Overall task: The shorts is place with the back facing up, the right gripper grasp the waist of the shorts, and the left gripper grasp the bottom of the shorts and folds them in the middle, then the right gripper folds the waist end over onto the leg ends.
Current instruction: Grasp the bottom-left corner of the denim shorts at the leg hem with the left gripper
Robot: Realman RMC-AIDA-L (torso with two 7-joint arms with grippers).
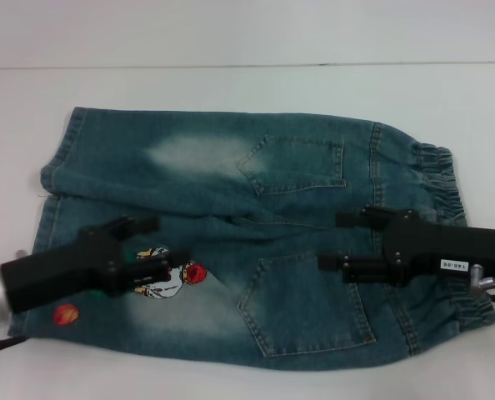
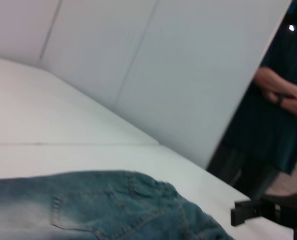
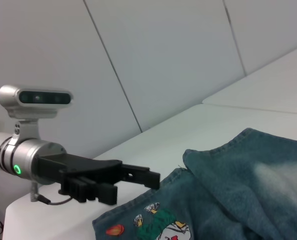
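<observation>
Pre-grasp step is being judged — denim shorts (image 1: 247, 237) lying flat, back up, on the white table (image 1: 247, 50), left gripper (image 1: 160, 242) and right gripper (image 1: 331, 240) being hovered above, fingers apart, nothing clamped — descent to hems and waistband being called for next.

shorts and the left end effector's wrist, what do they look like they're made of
The shorts look like faded blue-green denim: visible seams, stitched back pockets, pale bleached patches, a ruffled waist band. A printed or sewn cartoon patch sits near the leg hems. The left end effector has matte black fingers, probably plastic or coated metal; its wrist is a shiny silver cylinder, likely metal.
</observation>
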